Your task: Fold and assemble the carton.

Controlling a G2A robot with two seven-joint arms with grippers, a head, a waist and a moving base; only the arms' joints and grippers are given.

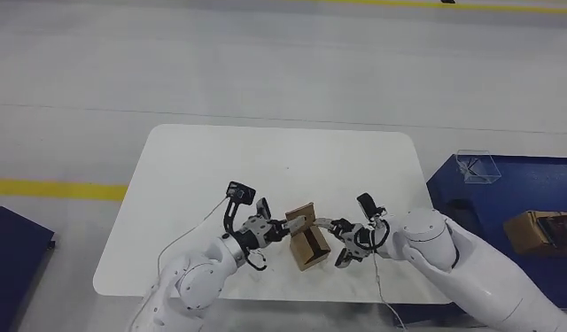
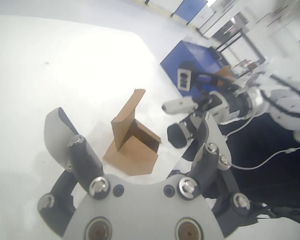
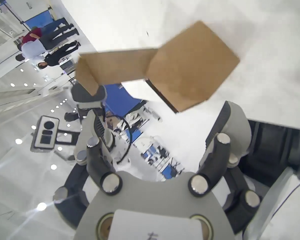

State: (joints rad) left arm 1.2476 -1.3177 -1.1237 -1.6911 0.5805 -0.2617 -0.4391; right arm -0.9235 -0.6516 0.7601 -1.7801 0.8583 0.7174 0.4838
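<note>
the carton (image 1: 306,236) sits on the white table (image 1: 266,164) close to its near edge. its body lies flat, and one flap (image 2: 126,116) stands upright beside an open end. the left gripper (image 1: 280,229) hangs just to the carton's left and the right gripper (image 1: 326,230) just to its right, so the carton lies between them. that looks like a set-up for one side to steady the body while the other pushes the flap over.

the left jaws are spread wide and hold nothing, and the carton lies ahead of them, untouched. the right jaws are also wide apart and grip nothing. one of its fingertips (image 3: 95,96) sits at the flap's free end, but i cannot tell whether it touches. the folding seems unfinished, since the end is not yet closed.

well beyond the carton, off the table's far right corner, a clear box (image 1: 474,166) rests on a blue stand.
</note>
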